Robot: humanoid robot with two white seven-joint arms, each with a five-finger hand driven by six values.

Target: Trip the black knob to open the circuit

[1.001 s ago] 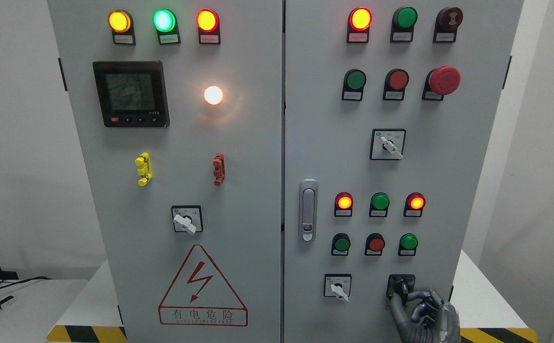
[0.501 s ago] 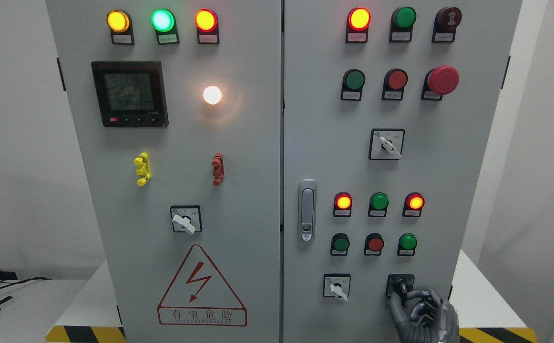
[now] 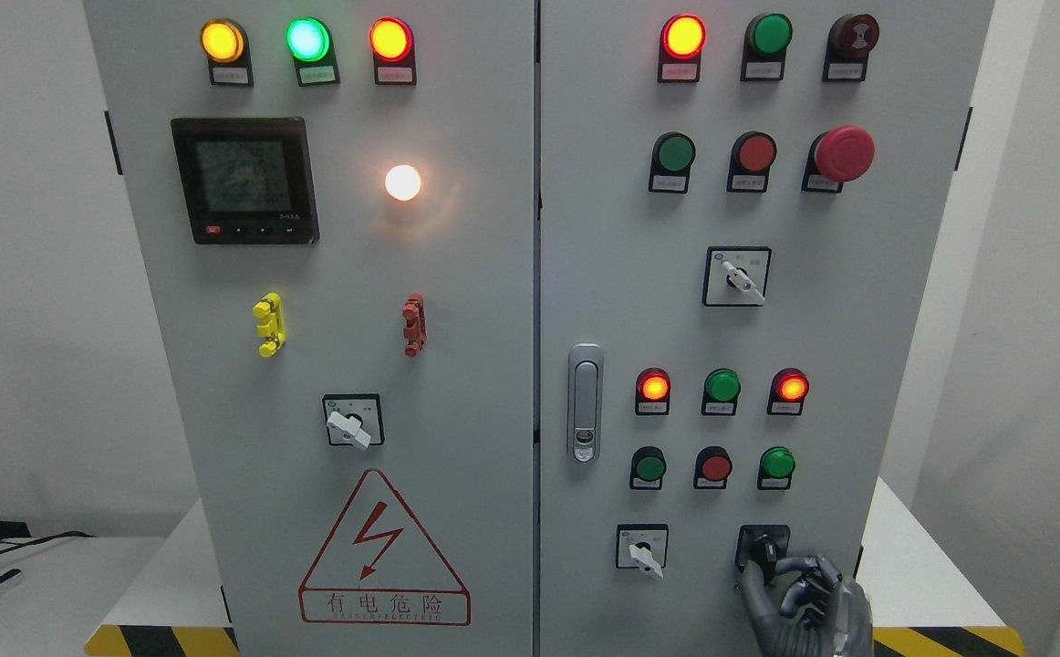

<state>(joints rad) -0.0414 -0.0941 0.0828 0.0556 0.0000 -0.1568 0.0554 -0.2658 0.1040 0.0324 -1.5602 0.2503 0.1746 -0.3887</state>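
Observation:
The black knob (image 3: 764, 548) sits in a black square plate at the lower right of the grey cabinet's right door (image 3: 749, 328). My right hand (image 3: 799, 602), dark grey with metal fingers, comes up from the bottom edge. Its thumb (image 3: 753, 586) and curled fingers close around the knob's handle. The knob's lower part is hidden behind the fingers. No left arm shows.
A white selector switch (image 3: 643, 550) sits left of the knob. Above are lit red lamps (image 3: 654, 387), green and red buttons, another white selector (image 3: 738, 276) and a red mushroom button (image 3: 843, 152). A door latch (image 3: 586, 401) stands at the seam. The left door carries a meter (image 3: 244, 179) and warning sign (image 3: 384, 552).
The whole view has shifted slightly left. The right hand stays on the black knob, with little change in its grip.

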